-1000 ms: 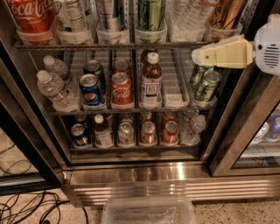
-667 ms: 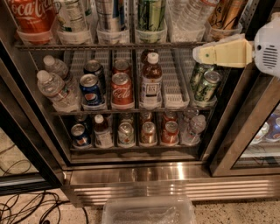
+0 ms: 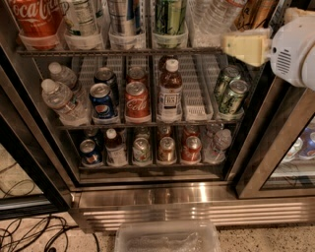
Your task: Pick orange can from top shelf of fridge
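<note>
Starting nearest me, the clear plastic bin [image 3: 167,238] lies on the floor just before the fridge [image 3: 172,197], with loose cables [image 3: 29,231] off to its left. Neither has shifted in the last second.

What has shifted is my gripper [image 3: 231,47]. It hangs at the right of the open front, ahead of its white wrist housing [image 3: 295,49], and it has climbed. A second ago it sat below the front rail of the top shelf [image 3: 123,50], just above the green-and-white cans [image 3: 229,93] on the rack beneath. Now its cream tip is level with that rail, and it has hardly travelled sideways. Whether it is released or clenched I cannot tell; it holds nothing that I can see.

Behind and above it, at the right end of the top shelf, stands the orange can [image 3: 256,14]. Its gold, brown-streaked side shows, and its top is cut off by the edge of view. It is untouched, just beside a clear water bottle [image 3: 211,17] and well apart from the red Coca-Cola can [image 3: 34,19] at the far left.

I read the climb as the approach: the tool is coming up to the can's height. It must yet clear the rail and reach in before any grasp.
</note>
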Controlling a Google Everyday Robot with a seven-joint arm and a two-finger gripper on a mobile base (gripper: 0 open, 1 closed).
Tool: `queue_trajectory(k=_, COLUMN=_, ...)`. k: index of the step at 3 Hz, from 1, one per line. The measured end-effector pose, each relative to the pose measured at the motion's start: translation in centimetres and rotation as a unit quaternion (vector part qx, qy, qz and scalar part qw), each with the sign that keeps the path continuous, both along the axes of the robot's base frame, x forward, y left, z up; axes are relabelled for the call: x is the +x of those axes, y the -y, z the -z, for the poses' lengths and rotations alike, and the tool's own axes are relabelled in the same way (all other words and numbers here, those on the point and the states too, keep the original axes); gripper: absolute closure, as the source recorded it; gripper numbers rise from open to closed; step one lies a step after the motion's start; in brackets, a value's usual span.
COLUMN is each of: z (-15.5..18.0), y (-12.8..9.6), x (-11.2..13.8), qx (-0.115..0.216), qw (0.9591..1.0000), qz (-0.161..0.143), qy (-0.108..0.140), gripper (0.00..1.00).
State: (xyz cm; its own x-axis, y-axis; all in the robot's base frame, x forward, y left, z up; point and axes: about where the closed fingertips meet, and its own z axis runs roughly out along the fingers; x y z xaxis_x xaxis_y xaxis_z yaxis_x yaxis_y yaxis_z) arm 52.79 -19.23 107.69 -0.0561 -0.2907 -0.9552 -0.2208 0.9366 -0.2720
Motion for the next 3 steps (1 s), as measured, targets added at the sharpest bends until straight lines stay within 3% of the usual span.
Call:
queue_trajectory(k=1, z=-0.5, y=0.4, x=0.3, qx=-0.001, qw=0.9993, qz=0.022, qy=0.031, gripper=0.32)
queue_trajectory(k=3, z=-0.3, y=1.9, x=0.2, qx=-0.008, qw=0.9957, qz=0.061, qy=0.068, gripper=0.32)
